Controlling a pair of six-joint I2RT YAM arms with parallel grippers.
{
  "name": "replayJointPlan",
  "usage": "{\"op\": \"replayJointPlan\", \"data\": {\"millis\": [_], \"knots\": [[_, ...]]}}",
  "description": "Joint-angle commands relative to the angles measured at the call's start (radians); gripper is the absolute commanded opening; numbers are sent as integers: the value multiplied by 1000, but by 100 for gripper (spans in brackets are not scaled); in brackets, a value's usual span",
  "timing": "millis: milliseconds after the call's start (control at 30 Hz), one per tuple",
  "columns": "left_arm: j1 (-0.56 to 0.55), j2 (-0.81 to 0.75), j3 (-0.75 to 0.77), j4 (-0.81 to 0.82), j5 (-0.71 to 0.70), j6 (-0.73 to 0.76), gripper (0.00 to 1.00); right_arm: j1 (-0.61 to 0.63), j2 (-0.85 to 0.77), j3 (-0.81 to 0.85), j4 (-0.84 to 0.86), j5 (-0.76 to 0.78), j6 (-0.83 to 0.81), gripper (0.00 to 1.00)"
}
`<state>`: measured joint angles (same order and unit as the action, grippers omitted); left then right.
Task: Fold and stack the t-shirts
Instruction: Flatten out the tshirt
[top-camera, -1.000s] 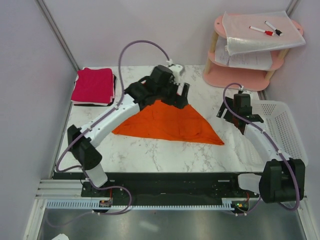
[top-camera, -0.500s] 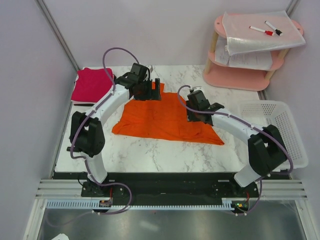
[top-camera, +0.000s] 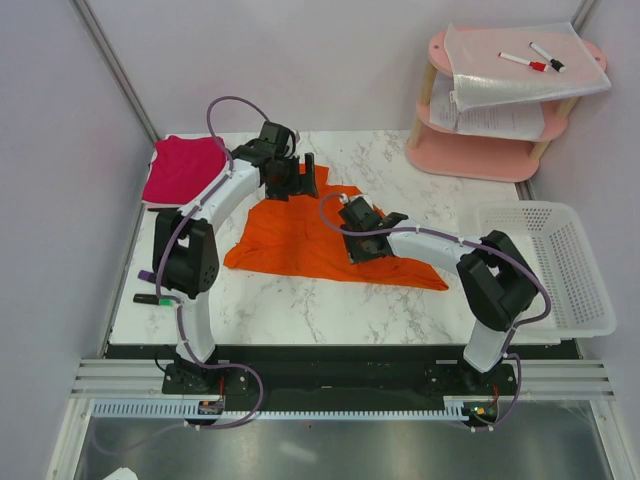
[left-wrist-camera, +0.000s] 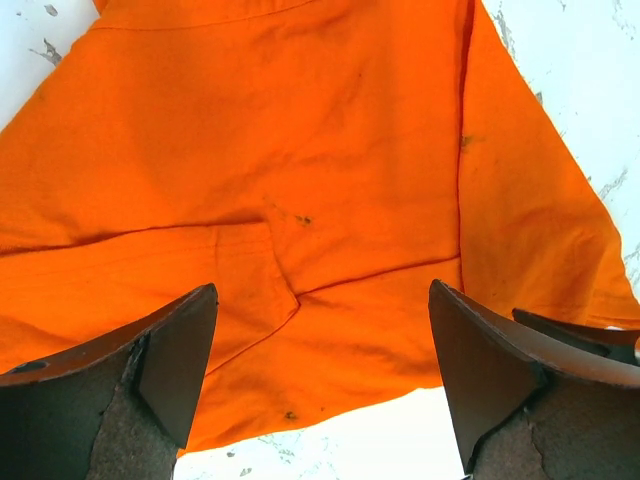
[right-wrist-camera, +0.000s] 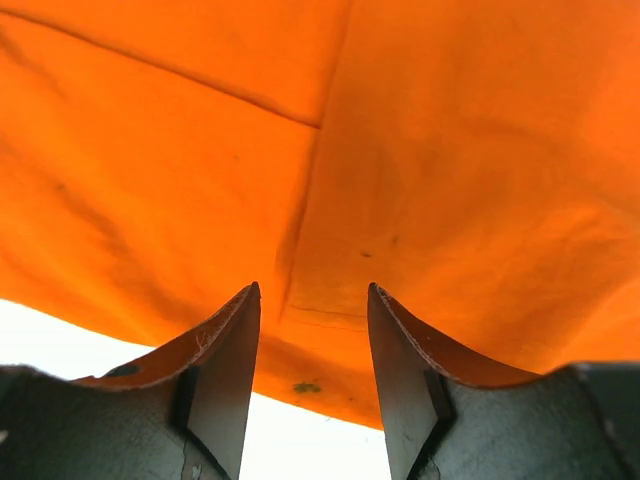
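Folding stage: orange t-shirt (top-camera: 290, 240) lies rumpled mid-tabletop, magenta t-shirt (top-camera: 180, 170) sits folded at the far left corner. My left gripper (left-wrist-camera: 320, 340) hovers wide open over its far edge. The right gripper (right-wrist-camera: 313, 330) has jaws half apart at the cloth (gripping? I can't tell). Next I need matched pinches, then a lift.

Overhead view looks down from behind — both wrist views sit close above the shared orange t-shirt (top-camera: 290, 240).

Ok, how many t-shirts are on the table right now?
2: the orange t-shirt spread in the middle, and the magenta t-shirt at the far-left corner. Others may be hidden under it.
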<state>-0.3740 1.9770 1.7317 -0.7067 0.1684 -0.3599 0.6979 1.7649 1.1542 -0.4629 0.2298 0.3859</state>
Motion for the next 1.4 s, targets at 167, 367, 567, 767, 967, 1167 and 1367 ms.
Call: {"op": "replayJointPlan", "data": {"millis": [167,367,567,767,967,1167,1367], "knots": [[27,45,66,-19,17,-17,92,29,76,94,-55,63,22,53],[43,51,71,-22,17,-14,92,34,137,134,-117,124,11,44],[55,59,72,-25,8,-11,92,32,119,150,-128,137,21,10],[63,100,106,-28,10,-13,92,32,76,168,-143,144,7,6],[66,200,232,-25,6,-27,91,32,27,170,-151,193,8,0],[84,321,423,-27,-93,-25,87,29,-13,170,-168,305,-1,0],[132,433,549,-27,-87,-33,82,8,-19,179,-169,330,-2,0]]}}
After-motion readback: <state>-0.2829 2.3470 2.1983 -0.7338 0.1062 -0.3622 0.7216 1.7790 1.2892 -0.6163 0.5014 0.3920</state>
